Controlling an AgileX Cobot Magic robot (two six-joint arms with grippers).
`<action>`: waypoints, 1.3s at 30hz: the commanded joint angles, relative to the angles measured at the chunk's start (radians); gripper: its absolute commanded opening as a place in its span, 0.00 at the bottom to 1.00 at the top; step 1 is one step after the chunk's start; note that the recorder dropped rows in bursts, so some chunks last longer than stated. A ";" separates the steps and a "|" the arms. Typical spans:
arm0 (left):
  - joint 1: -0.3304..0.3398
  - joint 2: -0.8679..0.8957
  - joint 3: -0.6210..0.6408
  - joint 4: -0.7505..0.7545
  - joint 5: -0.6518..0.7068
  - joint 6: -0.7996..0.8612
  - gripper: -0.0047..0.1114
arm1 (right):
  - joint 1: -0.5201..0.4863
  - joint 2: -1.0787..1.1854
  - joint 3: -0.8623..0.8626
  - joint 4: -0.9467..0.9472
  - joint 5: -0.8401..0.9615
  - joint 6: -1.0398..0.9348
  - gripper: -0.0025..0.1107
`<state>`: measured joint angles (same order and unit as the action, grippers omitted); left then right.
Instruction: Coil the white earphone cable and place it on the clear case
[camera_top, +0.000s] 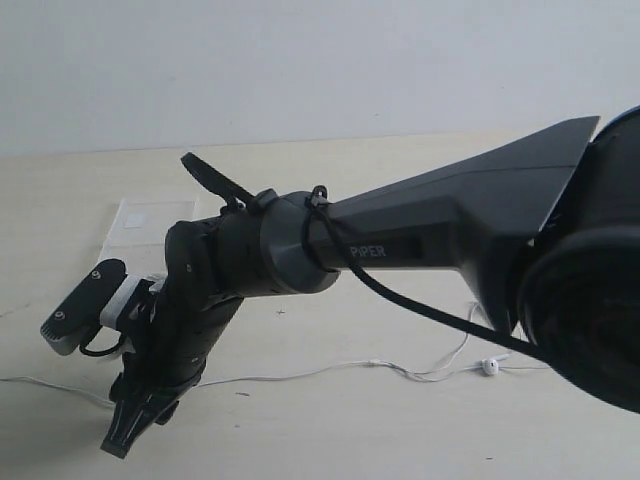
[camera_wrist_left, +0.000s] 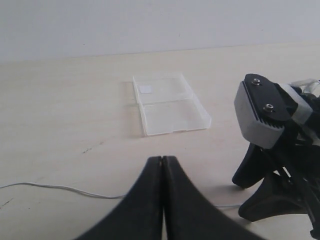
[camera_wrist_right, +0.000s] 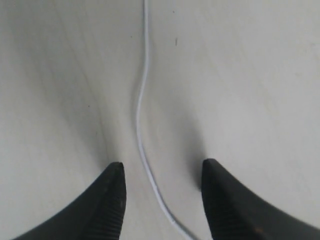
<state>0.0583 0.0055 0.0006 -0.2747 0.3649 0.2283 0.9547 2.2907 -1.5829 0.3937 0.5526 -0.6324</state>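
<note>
The white earphone cable (camera_top: 300, 372) lies stretched across the tabletop, with an earbud (camera_top: 490, 367) at the right end. My right gripper (camera_top: 138, 428) has reached over to the left side and points down at the table. In its wrist view it stands open (camera_wrist_right: 162, 172) with the cable (camera_wrist_right: 141, 115) running between its fingers, untouched by either. The clear case (camera_top: 150, 224) lies open and flat behind that arm. My left gripper (camera_wrist_left: 162, 160) is shut on nothing, hovering above the table with the cable (camera_wrist_left: 60, 188) beside it and the clear case (camera_wrist_left: 167, 105) farther ahead.
The right arm's dark body (camera_top: 430, 235) crosses most of the exterior view and hides the table's middle. Its wrist camera (camera_wrist_left: 260, 112) and fingers (camera_wrist_left: 272, 192) stand close to the left gripper. A pale wall runs along the far edge of the table.
</note>
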 joint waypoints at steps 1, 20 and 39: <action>0.001 -0.006 -0.001 -0.007 -0.005 0.005 0.04 | -0.001 0.025 -0.009 -0.006 -0.006 0.005 0.44; 0.001 -0.006 -0.001 -0.007 -0.005 0.005 0.04 | -0.001 -0.014 -0.050 -0.131 0.005 0.101 0.02; 0.001 -0.006 -0.001 -0.007 -0.005 0.005 0.04 | -0.001 -0.756 -0.073 -0.134 0.085 0.269 0.02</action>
<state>0.0583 0.0055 0.0006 -0.2747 0.3649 0.2283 0.9547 1.5992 -1.6501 0.2674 0.6245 -0.3755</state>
